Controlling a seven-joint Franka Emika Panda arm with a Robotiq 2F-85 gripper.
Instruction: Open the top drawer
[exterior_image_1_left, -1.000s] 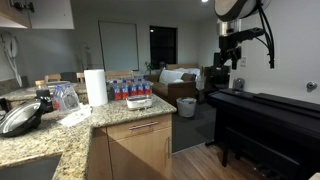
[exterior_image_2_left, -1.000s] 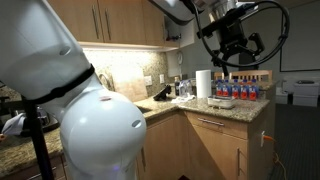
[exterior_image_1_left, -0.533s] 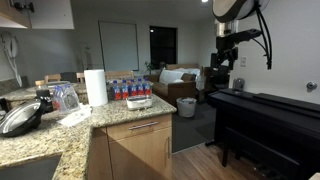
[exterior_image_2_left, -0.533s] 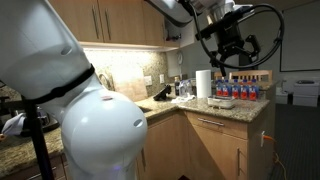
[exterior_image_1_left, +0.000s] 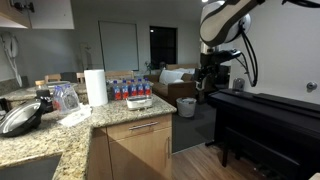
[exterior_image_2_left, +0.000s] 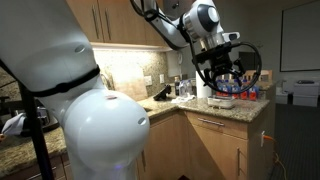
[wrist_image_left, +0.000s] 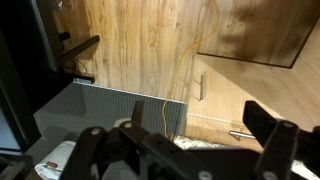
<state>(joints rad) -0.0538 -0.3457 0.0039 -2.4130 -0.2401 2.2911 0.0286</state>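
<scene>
The top drawer (exterior_image_1_left: 141, 128) is a shallow light-wood front with a slim silver bar handle under the granite counter edge. It is closed in both exterior views (exterior_image_2_left: 214, 127), so its inside is hidden. In the wrist view its handle (wrist_image_left: 238, 134) shows just past the counter edge. My gripper (exterior_image_1_left: 209, 78) hangs in the air, well away from the drawer and higher than the counter. It also shows in an exterior view (exterior_image_2_left: 222, 74) near the bottles. In the wrist view my gripper (wrist_image_left: 182, 150) is open and empty.
The granite counter (exterior_image_1_left: 95, 118) holds a paper towel roll (exterior_image_1_left: 96, 87), a pack of water bottles (exterior_image_1_left: 130, 90) and a small dish. A taller cabinet door (exterior_image_1_left: 150, 155) is below the drawer. A dark piano (exterior_image_1_left: 265, 125) stands across the wood floor.
The arm has swung down and toward the counter; my gripper is lower and closer to the bottles than before. The drawer has not moved.
</scene>
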